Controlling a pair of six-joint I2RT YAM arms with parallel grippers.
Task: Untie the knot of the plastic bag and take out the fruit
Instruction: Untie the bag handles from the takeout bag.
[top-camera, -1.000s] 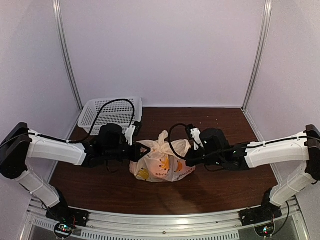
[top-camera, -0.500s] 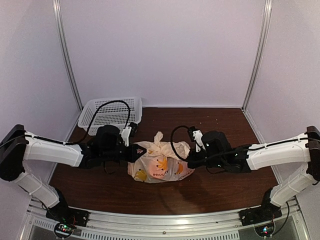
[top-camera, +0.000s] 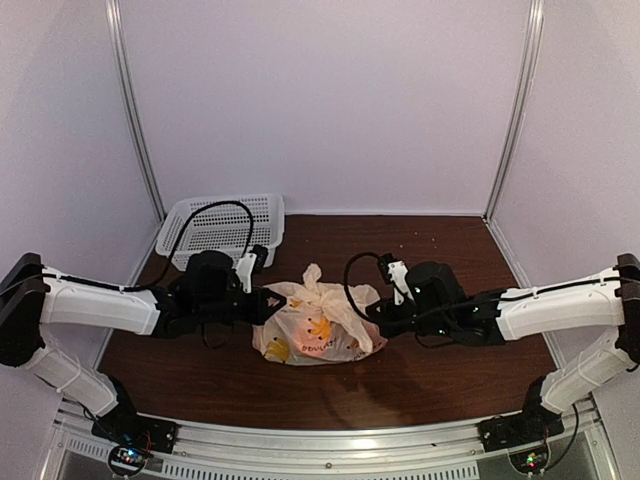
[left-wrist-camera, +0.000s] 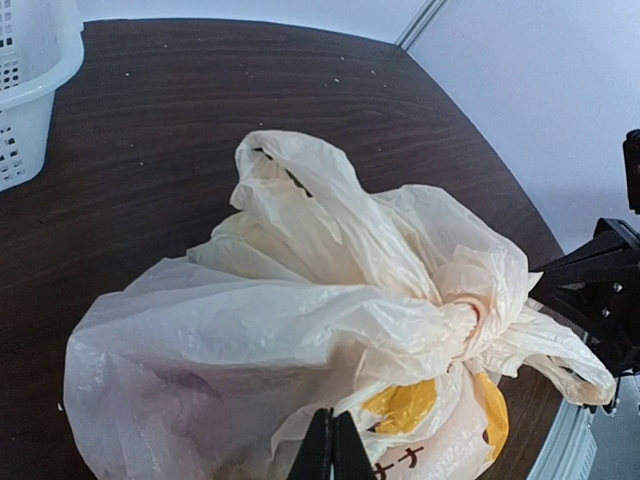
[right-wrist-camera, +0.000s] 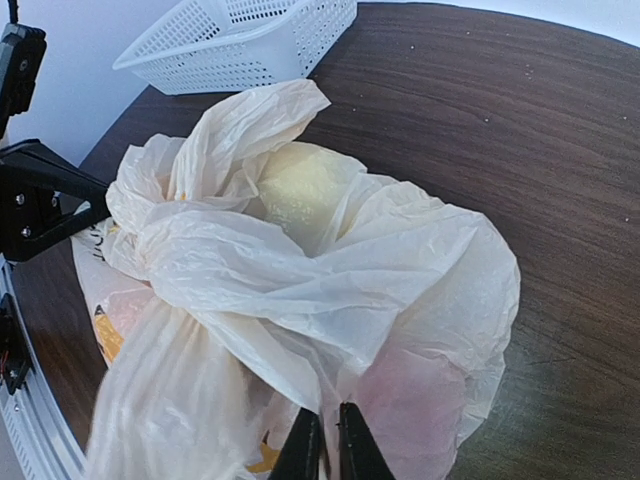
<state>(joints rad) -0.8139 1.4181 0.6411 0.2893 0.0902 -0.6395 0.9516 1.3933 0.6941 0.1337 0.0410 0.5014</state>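
The plastic bag (top-camera: 318, 325) lies on the dark table between my two grippers, cream film printed with yellow bananas (left-wrist-camera: 402, 405). Its knot (left-wrist-camera: 470, 318) is a tight twist at the top middle of the bag, with a loose flap (left-wrist-camera: 290, 170) standing above it. Fruit shows only through the film: a pink-red one (right-wrist-camera: 445, 400) and a pale yellow-green one (right-wrist-camera: 300, 190). My left gripper (top-camera: 268, 305) (left-wrist-camera: 333, 445) is shut on a fold of film at the bag's left side. On the opposite side my right gripper (top-camera: 373, 318) (right-wrist-camera: 325, 440) is starting to open around a fold of film.
A white perforated basket (top-camera: 222, 225) (right-wrist-camera: 240, 40) stands at the back left of the table, behind the left arm. Metal frame posts (top-camera: 135, 110) and pale walls close in the back and sides. The aluminium rail (top-camera: 320, 440) runs along the near edge.
Both arms have stayed at about the same height, and the bag has shifted a little to the left. The left gripper stayed shut; the right one has begun to open.
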